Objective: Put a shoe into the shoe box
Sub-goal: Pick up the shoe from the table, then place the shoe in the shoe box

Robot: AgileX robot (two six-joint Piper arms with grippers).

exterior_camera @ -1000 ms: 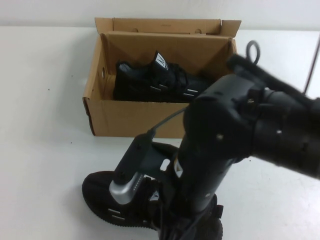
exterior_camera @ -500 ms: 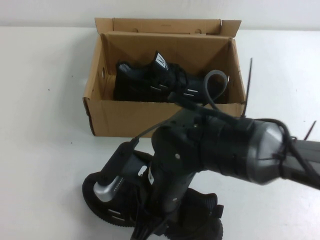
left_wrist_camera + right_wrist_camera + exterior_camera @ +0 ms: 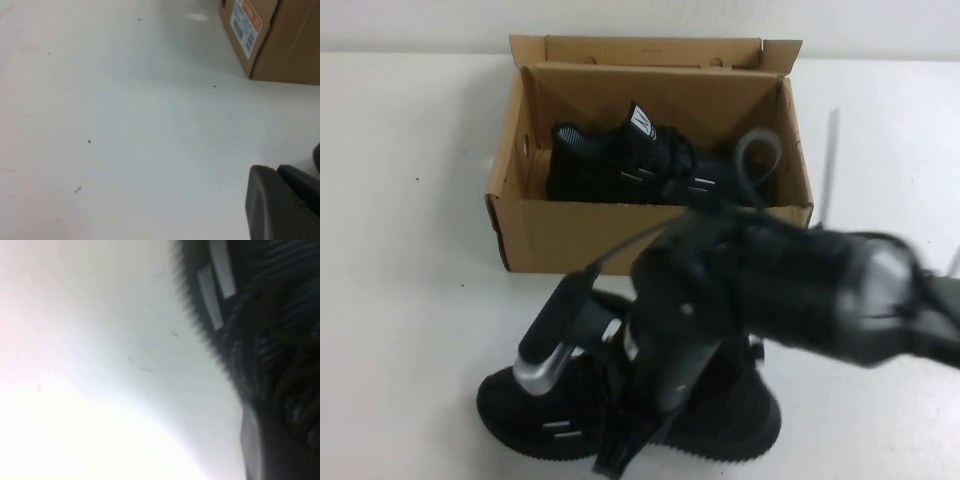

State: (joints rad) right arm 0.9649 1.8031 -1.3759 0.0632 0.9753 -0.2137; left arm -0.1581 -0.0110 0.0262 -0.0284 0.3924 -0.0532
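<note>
A black shoe with grey stripes is held just off the white table near the front edge. My right gripper reaches down onto its middle and is shut on it; the arm hides most of the shoe's upper. In the right wrist view the shoe's toothed sole edge and laces fill one side, next to one finger. The open cardboard shoe box stands behind, with a second black shoe inside. My left gripper shows only in the left wrist view, low over bare table.
The box's labelled end shows in the left wrist view, apart from my left gripper. The box flaps stand open at the back. White table spreads to the left of the box and shoe.
My right arm has dropped lower over the front shoe. The shoe has shifted a little away from the table's front edge and turned with the gripper.
</note>
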